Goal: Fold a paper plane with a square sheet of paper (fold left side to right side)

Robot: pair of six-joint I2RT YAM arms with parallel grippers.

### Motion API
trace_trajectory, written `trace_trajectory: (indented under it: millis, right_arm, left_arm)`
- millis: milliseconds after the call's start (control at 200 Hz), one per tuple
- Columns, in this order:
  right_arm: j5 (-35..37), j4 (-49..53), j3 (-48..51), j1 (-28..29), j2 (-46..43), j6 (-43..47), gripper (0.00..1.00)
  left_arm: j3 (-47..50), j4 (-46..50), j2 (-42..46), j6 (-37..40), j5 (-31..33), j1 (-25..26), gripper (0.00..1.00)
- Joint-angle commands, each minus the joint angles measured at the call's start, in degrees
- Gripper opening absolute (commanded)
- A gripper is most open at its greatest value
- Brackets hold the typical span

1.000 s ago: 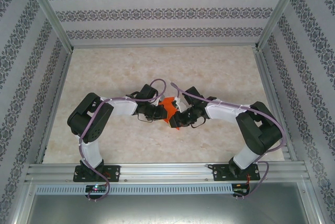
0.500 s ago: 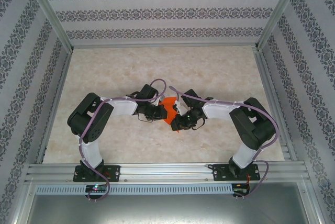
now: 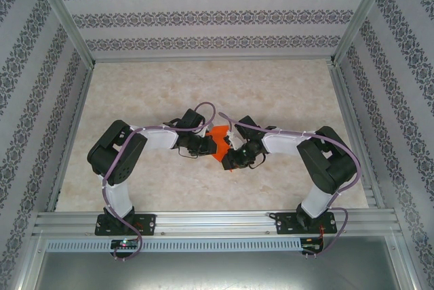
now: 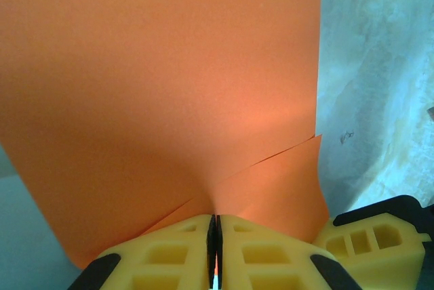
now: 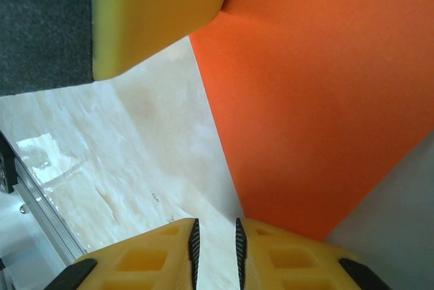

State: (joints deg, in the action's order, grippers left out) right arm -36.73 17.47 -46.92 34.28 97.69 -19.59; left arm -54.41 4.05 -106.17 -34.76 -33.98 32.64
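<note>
We see 1 orange sheet of paper (image 3: 218, 139) at mid-counter (image 3: 285, 87), between 2 grippers. The left gripper (image 4: 215, 239) is clamped on the sheet's edge. The right gripper (image 5: 215, 244) shows a narrow gap holding nothing, just beside the sheet.

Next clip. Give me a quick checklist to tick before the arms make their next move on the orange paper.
1. Left pincer clamped on the thin orange-red paper sheet: ok, jaws closed on its edge.
2. Right pincer gripping the sheet: no; narrow gap, paper beside it.
3. Folded edges matched: cannot tell.
4. Sheet over the marbled table, between both pincers: ok.
</note>
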Motion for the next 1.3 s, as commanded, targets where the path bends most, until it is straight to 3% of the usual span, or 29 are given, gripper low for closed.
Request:
trace_trajectory:
  millis: [0, 195, 350, 859, 1294]
  right_arm:
    - [1.84, 2.48, 0.46, -0.22, 0.92, 0.95, 0.24]
    - [1.39, 2.26, 1.6, -1.1, 1.44, 0.54, 0.17]
    - [1.09, 2.14, 2.44, -2.13, 2.97, -0.21, 0.0]
    - [-1.59, 0.38, 4.03, -4.31, 7.48, -2.24, 0.0]
    - [-1.06, 0.86, 3.86, -4.58, 7.45, -2.36, 0.0]
  left_arm:
    - [0.22, 5.38, -3.08, 1.85, 4.61, 1.19, 0.14]
    - [0.24, 5.53, -2.9, 1.84, 5.02, 1.19, 0.14]
    - [-0.34, 5.78, -1.89, 1.98, 4.97, 1.19, 0.14]
    - [1.34, 1.25, 8.82, 2.68, 3.79, 2.93, 0.19]
    - [1.22, -3.38, 3.31, 0.18, 2.55, 7.52, 0.16]
